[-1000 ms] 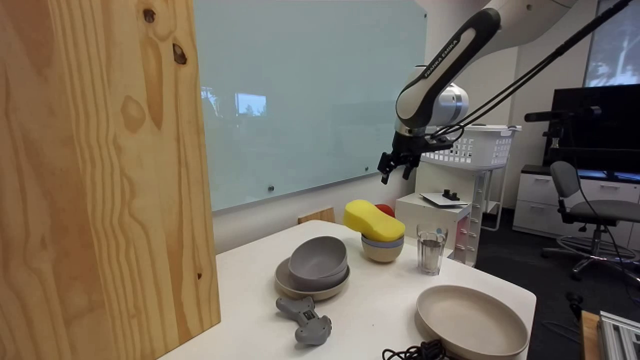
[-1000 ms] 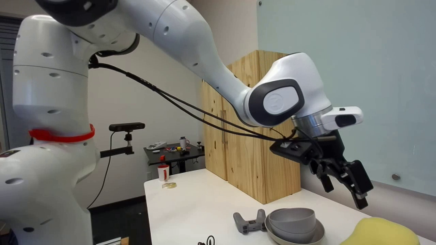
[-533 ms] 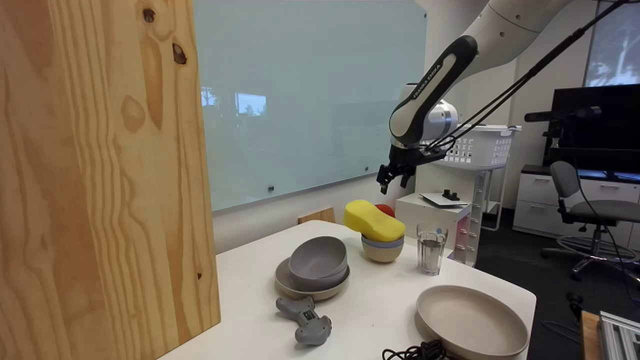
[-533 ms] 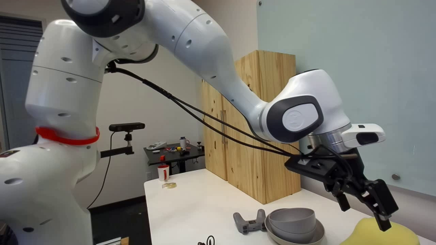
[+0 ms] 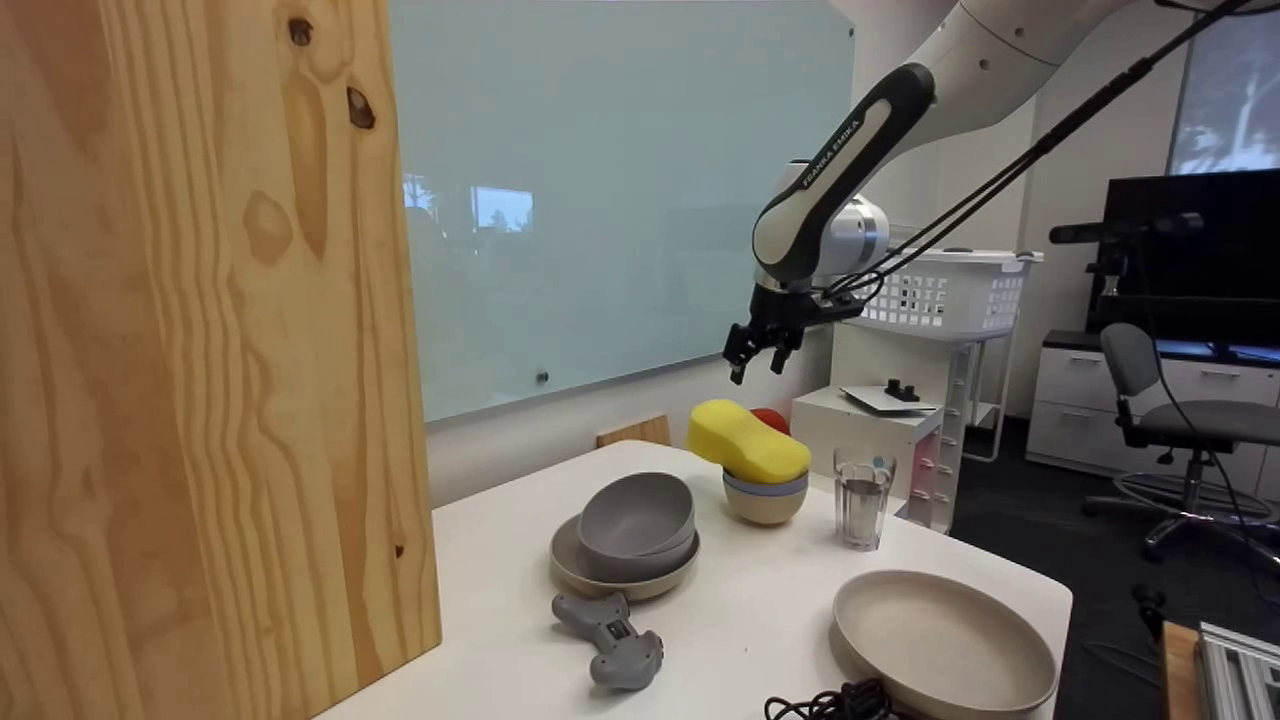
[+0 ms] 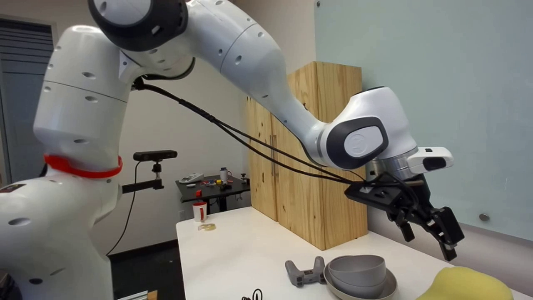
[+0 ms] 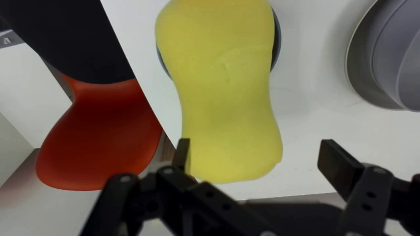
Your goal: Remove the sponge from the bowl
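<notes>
Black two-fingered gripper (image 7: 256, 154), bottom of wrist view: jaws spread, holding nothing. Yellow waisted foam sponge (image 7: 226, 85), upper centre: probably light, squashy; best pinched at waist.

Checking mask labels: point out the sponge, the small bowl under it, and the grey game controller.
Sponge (image 7: 224, 93): wrist view, middle of its upper face.
Small bowl (image 5: 766, 505): in an exterior view, outer wall below the rim.
Grey game controller (image 5: 614, 634): in an exterior view, middle of its body.

Grey chair (image 5: 1205, 418) on dark floor (image 5: 1045, 510)
</notes>
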Action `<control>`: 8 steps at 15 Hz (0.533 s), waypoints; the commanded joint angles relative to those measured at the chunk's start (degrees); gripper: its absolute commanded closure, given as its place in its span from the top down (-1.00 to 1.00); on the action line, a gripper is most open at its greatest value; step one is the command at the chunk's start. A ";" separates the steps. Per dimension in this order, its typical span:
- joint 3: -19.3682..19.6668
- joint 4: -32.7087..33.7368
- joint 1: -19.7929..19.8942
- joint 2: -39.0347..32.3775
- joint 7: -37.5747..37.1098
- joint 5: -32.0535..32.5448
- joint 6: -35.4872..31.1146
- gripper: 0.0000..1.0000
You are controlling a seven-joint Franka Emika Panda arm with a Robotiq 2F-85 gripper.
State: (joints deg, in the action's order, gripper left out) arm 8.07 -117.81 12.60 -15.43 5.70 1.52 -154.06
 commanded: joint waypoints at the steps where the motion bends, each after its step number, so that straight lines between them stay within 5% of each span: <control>1: 0.48 0.05 -0.32 0.04 0.05 -0.13 0.10 1.00; 8: 0.25 -0.12 0.46 -0.72 1.29 -1.29 -0.75 1.00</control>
State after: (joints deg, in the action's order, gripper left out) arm 8.60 -117.73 12.77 -15.39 5.70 1.53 -154.11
